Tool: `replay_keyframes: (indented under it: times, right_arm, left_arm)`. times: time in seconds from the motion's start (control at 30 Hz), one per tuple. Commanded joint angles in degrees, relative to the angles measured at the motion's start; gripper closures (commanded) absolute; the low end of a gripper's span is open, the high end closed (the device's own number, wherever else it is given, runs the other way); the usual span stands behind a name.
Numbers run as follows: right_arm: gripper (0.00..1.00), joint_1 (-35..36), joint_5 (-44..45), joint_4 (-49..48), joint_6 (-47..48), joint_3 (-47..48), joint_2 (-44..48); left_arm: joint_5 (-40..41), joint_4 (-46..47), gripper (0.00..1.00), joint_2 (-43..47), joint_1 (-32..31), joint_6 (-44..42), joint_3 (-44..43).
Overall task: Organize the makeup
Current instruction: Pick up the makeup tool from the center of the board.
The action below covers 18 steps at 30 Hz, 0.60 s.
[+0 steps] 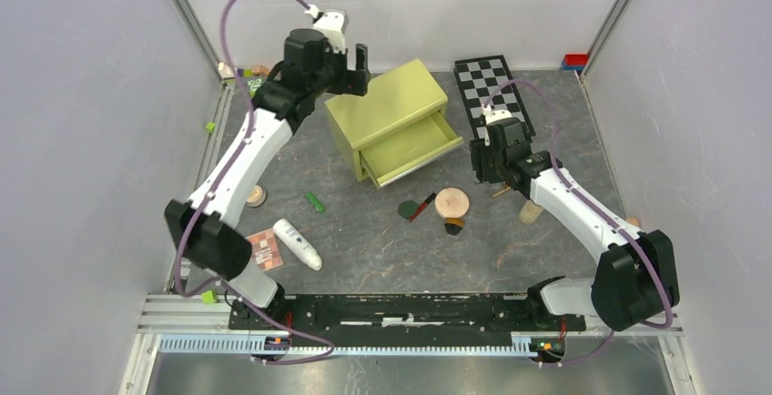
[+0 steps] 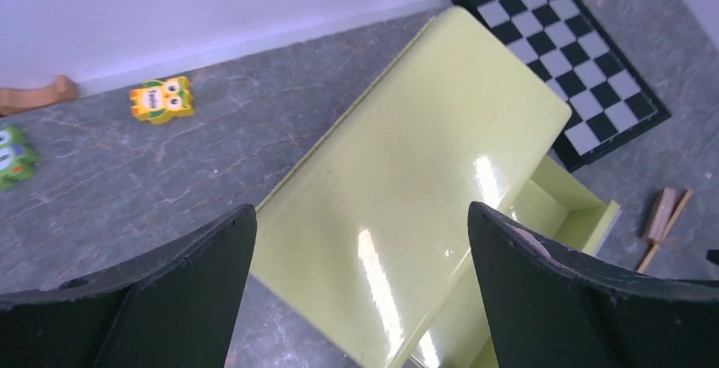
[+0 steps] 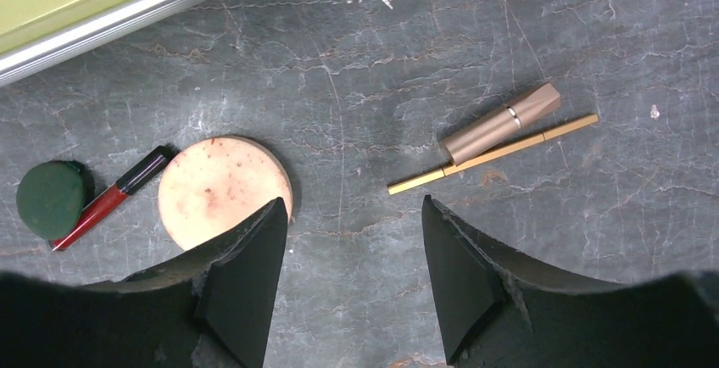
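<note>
The makeup lies scattered on the grey table. A round peach compact, a dark green disc and a red stick sit in front of the open drawer. A bronze tube lies against a gold pencil. My right gripper hangs open and empty over bare table between compact and tube. At the left lie a white tube, a square palette and a tan jar. My left gripper is wide open above the green cabinet.
A black-and-white checkerboard lies beside the cabinet on the right. A beige bottle stands beside my right arm. A small green stick lies mid-left. Yellow and green toy blocks sit by the back wall.
</note>
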<state>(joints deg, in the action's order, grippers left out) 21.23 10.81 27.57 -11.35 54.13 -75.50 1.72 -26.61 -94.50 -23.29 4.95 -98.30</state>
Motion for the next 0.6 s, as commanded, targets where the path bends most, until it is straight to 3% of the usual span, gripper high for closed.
replay_keyframes:
  times: [0.0,0.37,0.57]
  right_arm:
    - [0.33,-0.45,2.71,-1.23,-3.16,0.72,-0.90]
    - [0.38,-0.49,-8.18,-5.23,-4.43,-4.19,-0.15]
    - [0.42,-0.40,-8.09,-9.11,-6.85,-10.41,0.12]
  left_arm:
    - [4.69,0.66,0.00,8.97,-0.25,5.03,5.49]
    - [8.77,0.87,0.00,27.74,-0.19,5.09,30.53]
    - [12.20,2.04,0.00,32.36,-0.20,2.30,37.28]
